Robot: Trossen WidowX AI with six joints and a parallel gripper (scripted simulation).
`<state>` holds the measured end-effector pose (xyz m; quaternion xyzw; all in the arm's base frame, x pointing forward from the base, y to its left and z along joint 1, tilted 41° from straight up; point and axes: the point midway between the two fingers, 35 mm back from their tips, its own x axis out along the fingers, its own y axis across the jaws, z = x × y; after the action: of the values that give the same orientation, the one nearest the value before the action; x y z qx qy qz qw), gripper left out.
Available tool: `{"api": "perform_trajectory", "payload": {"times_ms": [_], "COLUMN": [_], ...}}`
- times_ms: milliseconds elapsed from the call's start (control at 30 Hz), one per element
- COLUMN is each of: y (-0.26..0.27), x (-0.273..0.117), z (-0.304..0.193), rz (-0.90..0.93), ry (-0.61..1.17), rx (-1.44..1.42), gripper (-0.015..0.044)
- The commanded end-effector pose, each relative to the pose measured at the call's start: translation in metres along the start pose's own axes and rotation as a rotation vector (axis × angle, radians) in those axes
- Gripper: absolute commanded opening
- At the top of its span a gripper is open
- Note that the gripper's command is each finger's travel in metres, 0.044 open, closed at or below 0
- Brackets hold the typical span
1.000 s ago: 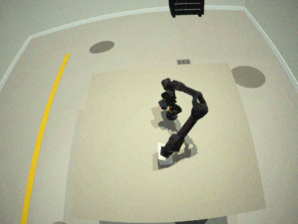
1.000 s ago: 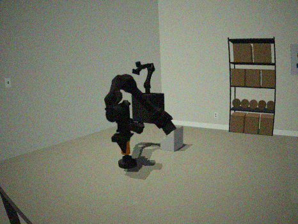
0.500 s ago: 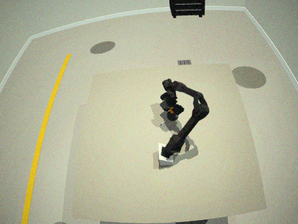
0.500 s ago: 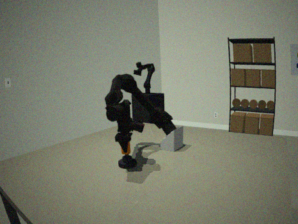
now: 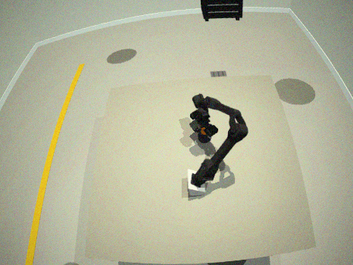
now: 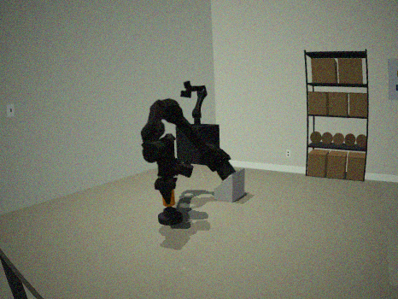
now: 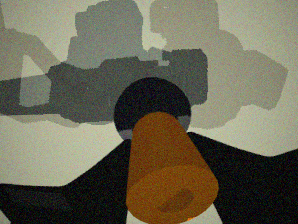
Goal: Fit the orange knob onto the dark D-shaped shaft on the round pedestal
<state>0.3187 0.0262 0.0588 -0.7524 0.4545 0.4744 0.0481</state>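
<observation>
The orange knob (image 5: pixel 203 131) (image 6: pixel 172 197) (image 7: pixel 167 150) is held upright between the fingers. My gripper (image 6: pixel 168 202) (image 7: pixel 158 141) is shut on it, pointing down over the round pedestal. The dark round pedestal (image 5: pixel 204 138) (image 6: pixel 168 217) (image 7: pixel 150 92) stands just below the knob. In the exterior view, the knob's lower end is close above the pedestal top. In the wrist view the knob's far end overlaps the lower part of the pedestal disc. The D-shaped shaft is hidden, and I cannot tell whether the knob's end touches it.
The arm's pale base block (image 5: pixel 196 191) (image 6: pixel 232 188) stands behind the pedestal in the exterior view. Shadows of the arm lie around the pedestal. A shelf with boxes (image 6: pixel 336 115) and a dark block (image 6: pixel 209 137) bearing a second arm stand farther back.
</observation>
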Motion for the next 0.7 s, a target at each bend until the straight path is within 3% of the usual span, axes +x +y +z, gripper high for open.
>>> {"api": "perform_trajectory", "payload": {"times_ms": [0,433,667], "y": [-0.0007,-0.002,-0.003], "x": [0.0003,-0.0048,-0.006], "z": [-0.0007,-0.0013,-0.0026], "rz": [-0.001,-0.001,-0.001], "ry": [0.002,0.002,0.002], "rx": [-0.002,-0.011,-0.212], "gripper": [0.0,0.0,0.0]}}
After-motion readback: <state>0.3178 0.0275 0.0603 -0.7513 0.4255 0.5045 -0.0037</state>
